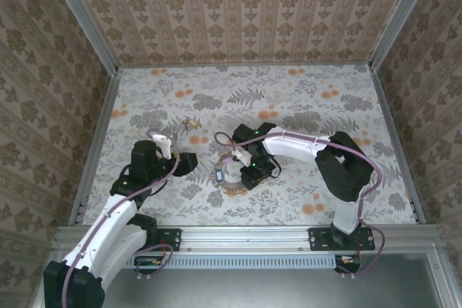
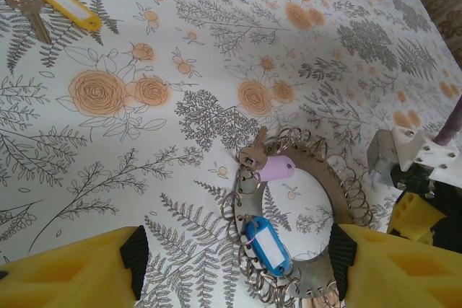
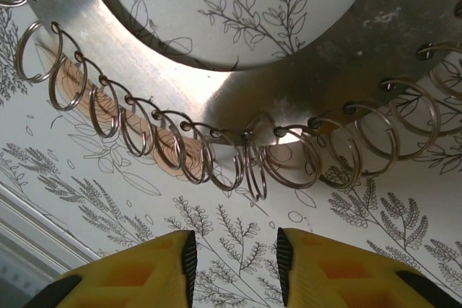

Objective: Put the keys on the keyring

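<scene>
The keyring (image 2: 339, 192) is a flat grey metal loop edged with many split rings, lying on the flowered table (image 1: 303, 106). A blue-tagged key (image 2: 267, 244) and a lilac-tagged key (image 2: 274, 169) hang on its left side. A third key with a yellow tag (image 2: 68, 6) lies apart at the far left, also seen as the gold key (image 1: 192, 124). My left gripper (image 2: 238, 265) is open, its yellow fingers well above the table, to the left of the keyring and the blue tag. My right gripper (image 3: 234, 265) is open a little, nothing between its pads, just short of the keyring's (image 3: 216, 99) split rings.
Patterned walls enclose the table on three sides, with metal rails at its left and right edges (image 1: 94, 149). The two arms meet around the keyring (image 1: 232, 187) near the table's middle front. The right gripper's white and yellow body (image 2: 415, 171) sits close by the keyring's right side.
</scene>
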